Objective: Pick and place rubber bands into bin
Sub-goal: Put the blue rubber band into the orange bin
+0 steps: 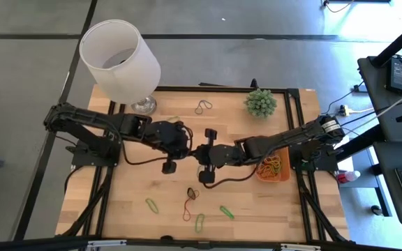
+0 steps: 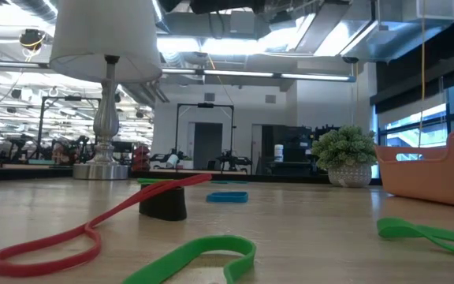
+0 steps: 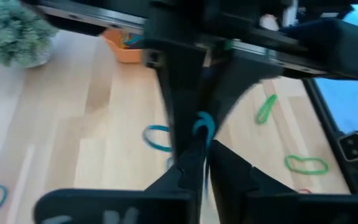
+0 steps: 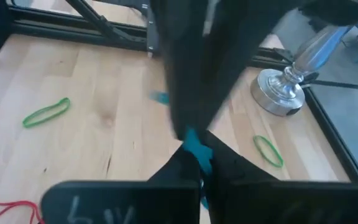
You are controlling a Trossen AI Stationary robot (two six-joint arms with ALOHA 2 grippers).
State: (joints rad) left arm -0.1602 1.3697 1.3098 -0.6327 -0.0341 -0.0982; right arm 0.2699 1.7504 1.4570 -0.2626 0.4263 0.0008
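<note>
Both grippers meet fingertip to fingertip above the middle of the table, my left gripper (image 1: 190, 148) coming from the left and my right gripper (image 1: 202, 155) from the right. Both are shut on one blue rubber band (image 4: 194, 146). The orange bin (image 1: 272, 169) stands at the table's right edge with several bands inside. Loose bands lie flat on the wood: green ones (image 1: 152, 206) (image 1: 199, 223) (image 1: 226, 211), a red one (image 1: 187, 209), a dark one (image 1: 192, 192) and a blue one (image 3: 157, 137). My left gripper pinches the blue band (image 3: 202, 127) between its two fingertips, slanting down from the table's left. The band is lifted clear of the table. My right gripper pinches the same band's other end (image 4: 197, 155) between its fingertips, slanting down from the table's right; the band runs back between its fingers.
A white lamp (image 1: 121, 59) on a silver base stands at the far left corner, and a small potted plant (image 1: 260, 102) at the far right. Another band (image 1: 202, 107) lies near the far edge. A black frame borders the table.
</note>
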